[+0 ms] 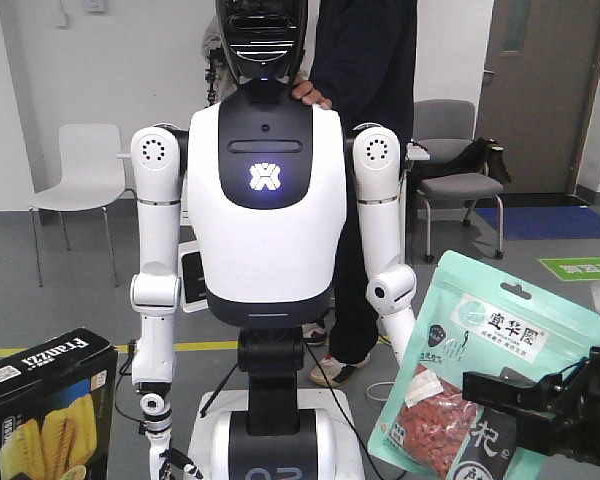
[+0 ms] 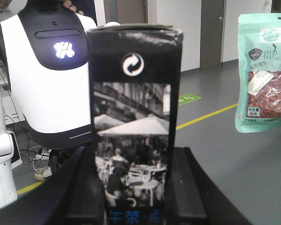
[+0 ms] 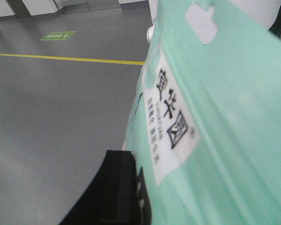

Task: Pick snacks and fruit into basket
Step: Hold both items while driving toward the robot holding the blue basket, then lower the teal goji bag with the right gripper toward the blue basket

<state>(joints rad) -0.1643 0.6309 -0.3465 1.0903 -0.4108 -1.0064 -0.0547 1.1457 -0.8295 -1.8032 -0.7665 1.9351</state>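
Note:
The black "Franzzi" box [image 1: 45, 410] stands upright at the lower left of the front view, held in the air. In the left wrist view the box [image 2: 133, 126] fills the middle, and my left gripper [image 2: 136, 197] is shut on it, one black finger [image 2: 82, 187] against each side. The teal goji pouch [image 1: 480, 370] hangs tilted at the lower right, with my right gripper [image 1: 500, 392] shut on its lower part. A black finger [image 3: 117, 187] presses against the pouch [image 3: 215, 117] in the right wrist view. The pouch [image 2: 264, 75] also shows in the left wrist view. The basket and fruit are out of view.
A white humanoid robot [image 1: 265, 230] stands straight ahead with a person [image 1: 365, 60] behind it. A white chair [image 1: 85, 170] and a grey chair [image 1: 455, 150] stand further back. A yellow line [image 3: 61, 58] crosses the grey floor.

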